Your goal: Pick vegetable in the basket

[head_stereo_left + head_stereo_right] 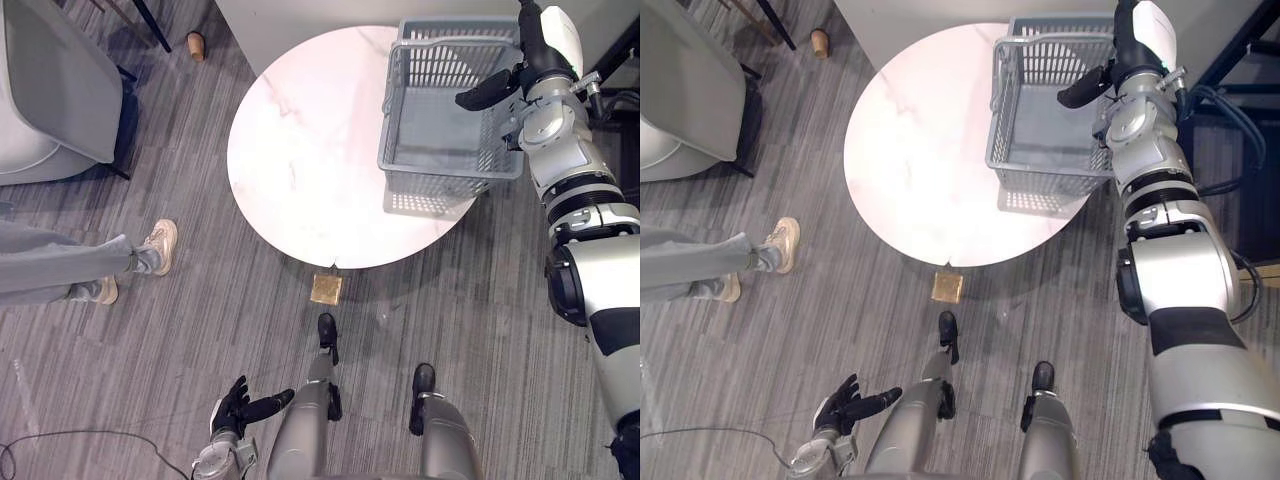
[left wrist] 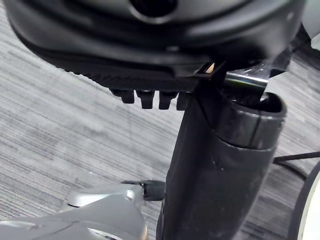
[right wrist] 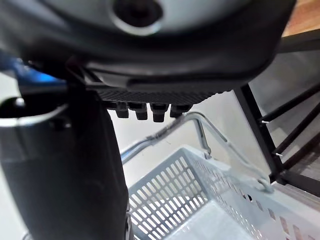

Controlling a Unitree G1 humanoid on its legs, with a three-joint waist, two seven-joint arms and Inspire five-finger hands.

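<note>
round table (image 1: pixel 300 170), grey chair (image 1: pixel 50 90), person's legs (image 1: pixel 70 268)
</note>
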